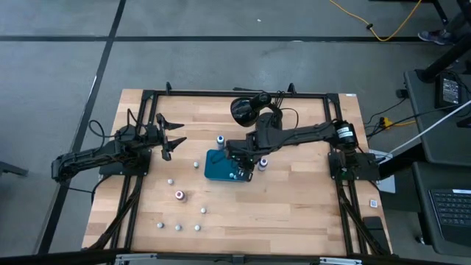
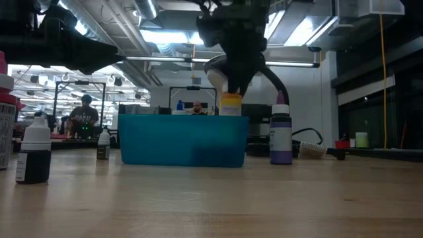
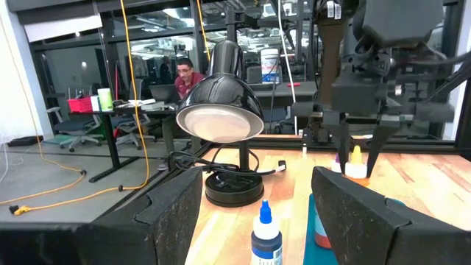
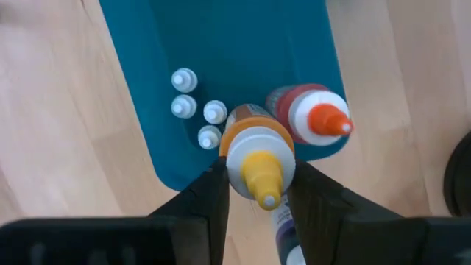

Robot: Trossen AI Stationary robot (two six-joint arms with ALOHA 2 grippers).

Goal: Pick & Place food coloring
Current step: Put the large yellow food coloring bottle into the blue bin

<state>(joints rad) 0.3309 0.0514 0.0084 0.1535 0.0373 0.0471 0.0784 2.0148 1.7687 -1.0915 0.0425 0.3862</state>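
No label or brand can be read on any bottle; the print on them is too small or turned away. The right gripper (image 4: pixel 259 193) hangs over the right end of the teal tray (image 1: pixel 215 166), its two fingers clamped on a yellow-topped bottle (image 4: pixel 257 158) of food coloring, pale-bodied with a white collar and a yellow nozzle; in the low view the bottle (image 2: pixel 230 104) shows just above the tray's (image 2: pixel 182 140) rim, its lower part hidden behind the wall. Inside the tray lie an orange-tipped bottle (image 4: pixel 313 121) with a reddish body and four tiny white-capped bottles (image 4: pixel 196 110) bunched together. Just right of the tray stands a purple bottle (image 2: pixel 280 135); the right gripper's fingers partly hide it in the wrist view. Just beyond the tray's far edge stands a blue-tipped bottle (image 3: pixel 266 234). A red-topped bottle (image 1: pixel 179 195) stands nearer on the table, with small pale bottles scattered around it, too tiny to tell apart. The black desk lamp stands at the far edge. The left gripper (image 1: pixel 174 137) waits over the table's left side, fingers spread apart and holding nothing.
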